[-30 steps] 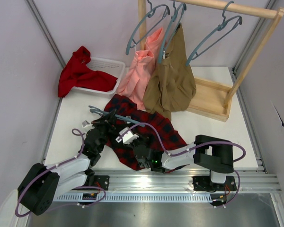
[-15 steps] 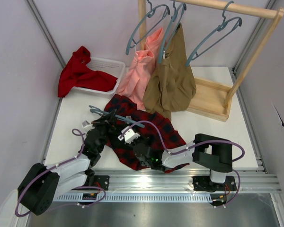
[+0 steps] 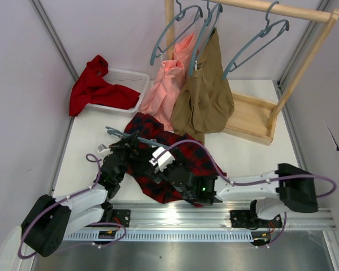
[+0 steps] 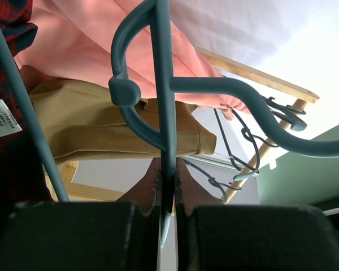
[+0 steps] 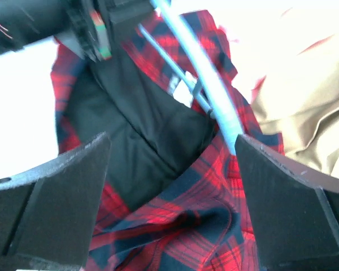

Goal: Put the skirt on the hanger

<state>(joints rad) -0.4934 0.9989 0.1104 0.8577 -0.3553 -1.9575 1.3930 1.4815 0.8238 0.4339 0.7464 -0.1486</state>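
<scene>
The red-and-black plaid skirt (image 3: 183, 149) lies crumpled on the table, its dark lining (image 5: 141, 130) turned up. My left gripper (image 3: 130, 147) sits at the skirt's left edge, shut on the thin bar of the blue-grey hanger (image 3: 116, 133). In the left wrist view the hanger (image 4: 164, 84) runs straight up from between the pads of that gripper (image 4: 167, 169). My right gripper (image 3: 158, 166) hovers well above the skirt's middle, wide open. Between its fingers (image 5: 172, 169) the skirt (image 5: 175, 226) and part of the hanger show, untouched. A hanger arm (image 5: 203, 73) crosses above the lining.
A wooden rack (image 3: 254, 113) stands at the back right with a pink garment (image 3: 166, 84), a tan garment (image 3: 206, 96) and spare hangers (image 3: 254, 45) on its rail. A white basket (image 3: 127, 79) holding red cloth (image 3: 93, 84) sits at the back left.
My right gripper has gone from shut to wide open, letting go of the skirt. Its arm has swung out to the right. The left gripper has stayed put on the hanger.
</scene>
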